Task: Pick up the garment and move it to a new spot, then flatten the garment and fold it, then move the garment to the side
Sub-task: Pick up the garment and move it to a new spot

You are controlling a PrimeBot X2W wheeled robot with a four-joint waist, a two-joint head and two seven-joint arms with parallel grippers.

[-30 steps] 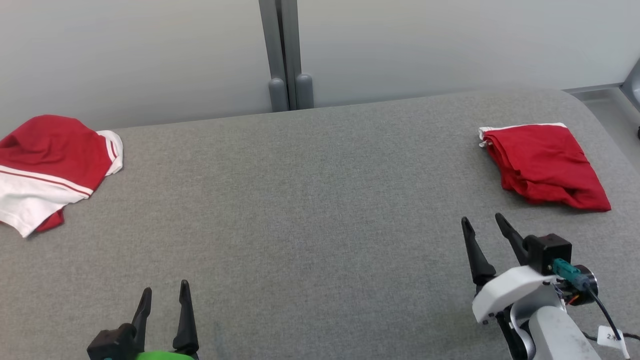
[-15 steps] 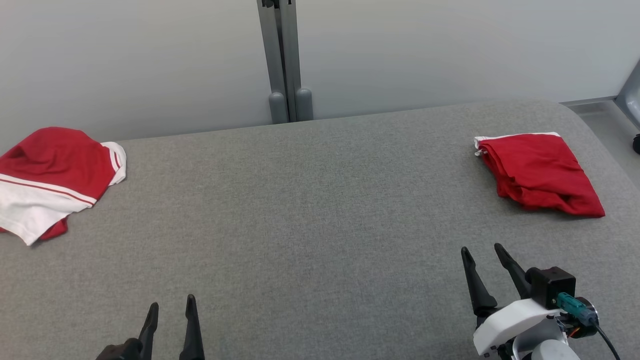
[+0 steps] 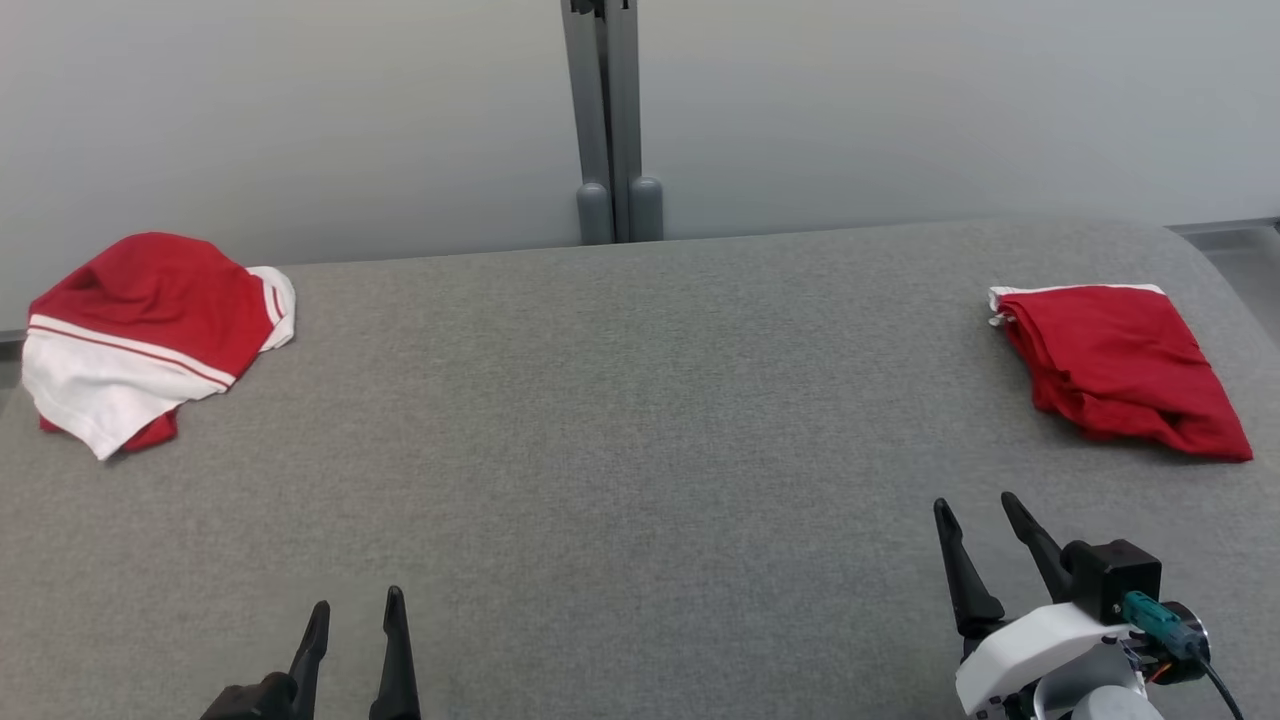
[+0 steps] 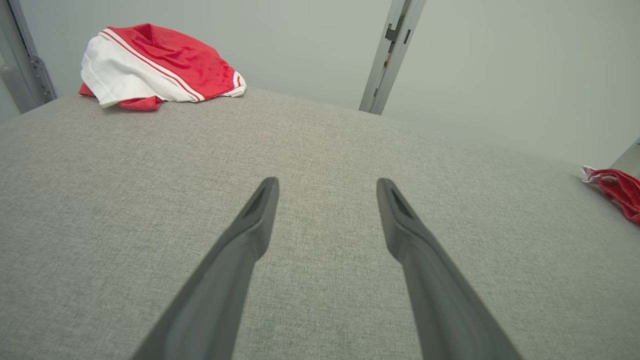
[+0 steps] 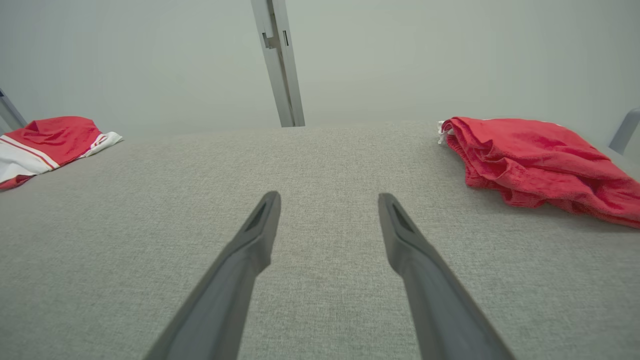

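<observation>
A crumpled red and white garment [image 3: 150, 330] lies at the table's far left; it also shows in the left wrist view [image 4: 155, 70] and the right wrist view [image 5: 45, 140]. A folded red garment [image 3: 1115, 365] with a white waistband [image 5: 530, 160] rests at the far right, close ahead of the right fingers; its edge shows in the left wrist view [image 4: 617, 190]. My left gripper [image 3: 357, 598] [image 4: 327, 182] is open and empty near the front edge. My right gripper [image 3: 974, 500] [image 5: 329, 196] is open and empty, short of the folded garment.
The grey fabric-covered table [image 3: 620, 420] spreads wide between the two garments. A pale wall with a grey vertical post [image 3: 607, 120] stands behind it. The table's right corner is rounded, with floor [image 3: 1245, 265] beyond.
The camera has turned, so the whole picture has shifted right and down. Both grippers sit lower in the head view than a second ago, still open. The garments have not moved.
</observation>
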